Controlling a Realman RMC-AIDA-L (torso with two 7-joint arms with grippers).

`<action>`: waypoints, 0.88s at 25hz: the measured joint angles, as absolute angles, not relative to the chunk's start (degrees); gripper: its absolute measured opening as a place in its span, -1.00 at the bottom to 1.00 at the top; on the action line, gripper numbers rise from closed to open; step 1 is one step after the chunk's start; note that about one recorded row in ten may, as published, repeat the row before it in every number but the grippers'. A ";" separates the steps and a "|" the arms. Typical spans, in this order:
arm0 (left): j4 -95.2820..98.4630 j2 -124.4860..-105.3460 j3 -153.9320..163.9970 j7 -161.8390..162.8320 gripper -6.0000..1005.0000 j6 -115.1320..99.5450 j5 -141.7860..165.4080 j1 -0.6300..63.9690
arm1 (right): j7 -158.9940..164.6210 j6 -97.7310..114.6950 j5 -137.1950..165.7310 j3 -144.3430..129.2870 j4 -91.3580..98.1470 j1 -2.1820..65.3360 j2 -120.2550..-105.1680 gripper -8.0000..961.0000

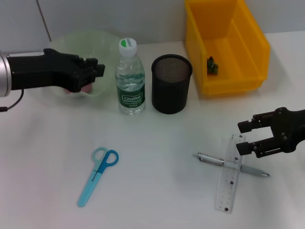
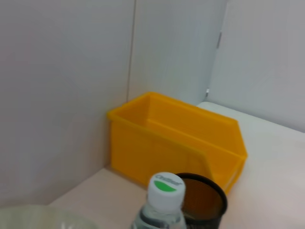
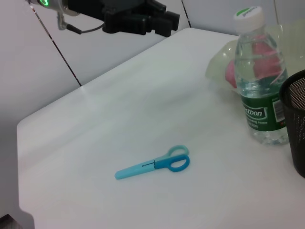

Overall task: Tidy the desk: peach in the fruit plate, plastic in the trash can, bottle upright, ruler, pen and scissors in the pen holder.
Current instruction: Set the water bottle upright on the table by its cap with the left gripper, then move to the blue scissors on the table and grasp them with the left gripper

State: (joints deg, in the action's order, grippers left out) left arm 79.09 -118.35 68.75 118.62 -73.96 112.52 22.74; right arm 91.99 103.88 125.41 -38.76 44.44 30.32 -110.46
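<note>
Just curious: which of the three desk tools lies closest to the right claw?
The clear ruler, right beside the right gripper; the scissors lie far left.

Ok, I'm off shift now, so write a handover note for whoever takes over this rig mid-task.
Left gripper: over the fruit plate, above the peach in it; grip unclear.
Right gripper: open, beside the ruler and pen.
Done: peach in plate, bottle upright, a scrap lies in the yellow bin.
Left: ruler, pen crossing it, and scissors still on the desk; pen holder has none of them.
</note>
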 joint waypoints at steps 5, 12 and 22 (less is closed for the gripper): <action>77.42 -118.23 68.34 117.71 -0.58 -77.86 111.21 22.56 | 91.89 103.95 125.41 -38.76 44.52 30.38 -110.47 0.56; 76.33 -118.21 66.52 118.49 -0.56 -84.47 111.43 22.52 | 91.77 103.70 125.45 -38.99 44.39 30.79 -110.56 0.56; 76.28 -117.29 64.68 127.67 -0.53 -93.92 113.74 24.68 | 91.65 103.90 125.47 -39.30 44.89 31.02 -110.57 0.56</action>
